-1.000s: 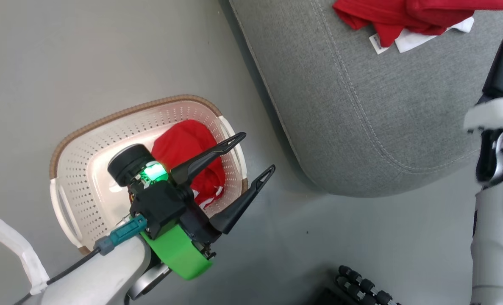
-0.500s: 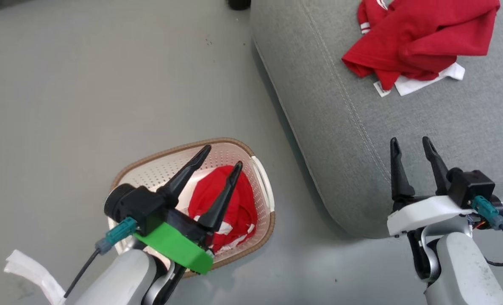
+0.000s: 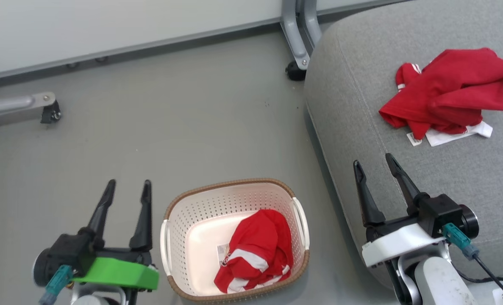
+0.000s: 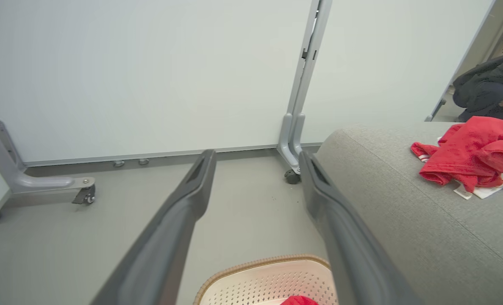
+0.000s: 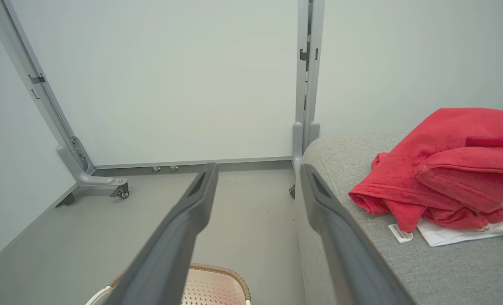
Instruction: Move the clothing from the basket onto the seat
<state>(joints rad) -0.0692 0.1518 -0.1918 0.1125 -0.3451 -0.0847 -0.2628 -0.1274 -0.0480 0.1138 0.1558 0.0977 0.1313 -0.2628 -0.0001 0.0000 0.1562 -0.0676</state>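
Head view: the left gripper [image 3: 129,183] stood wide open and empty, its body just beside the 9 o'clock wall of the basket [image 3: 230,184]. The red garment [image 3: 255,250] lay bunched toward the basket's 4 o'clock side, long axis running 1 to 7 o'clock, at 4 o'clock from the left fingertips. The right gripper [image 3: 373,159], equally wide and empty, hung over the edge of the seat [image 3: 353,106], with the garment at 8 o'clock from it. A second garment [image 3: 450,97] rested on the seat.

Left wrist view: the basket rim [image 4: 259,259] sat at 6 o'clock, below the spread fingers.

Right wrist view: the basket showed at 7 o'clock. The left arm was judged marginally nearer.
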